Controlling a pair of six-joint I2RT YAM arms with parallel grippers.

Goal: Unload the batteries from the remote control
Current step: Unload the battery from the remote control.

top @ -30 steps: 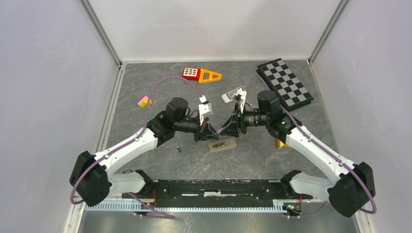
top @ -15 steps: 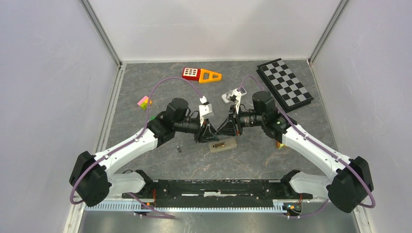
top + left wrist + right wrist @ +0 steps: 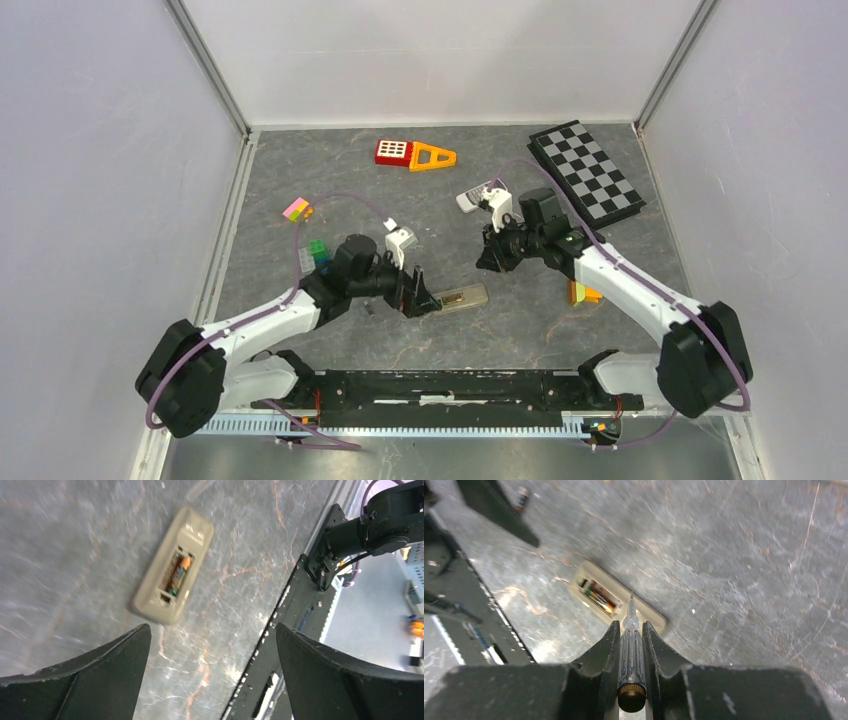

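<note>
Left gripper (image 3: 212, 672) jaws wide, empty; beige remote (image 3: 172, 572) lies ahead, battery (image 3: 178, 575) seated, likely light, slick. Right gripper (image 3: 630, 630) clamps screwdriver (image 3: 630, 645); pry one battery end.

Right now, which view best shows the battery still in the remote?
Left wrist: the battery sits unobstructed in the remote's open bay. Right wrist shows it smaller, beyond the held screwdriver. Top view cannot resolve it.
</note>
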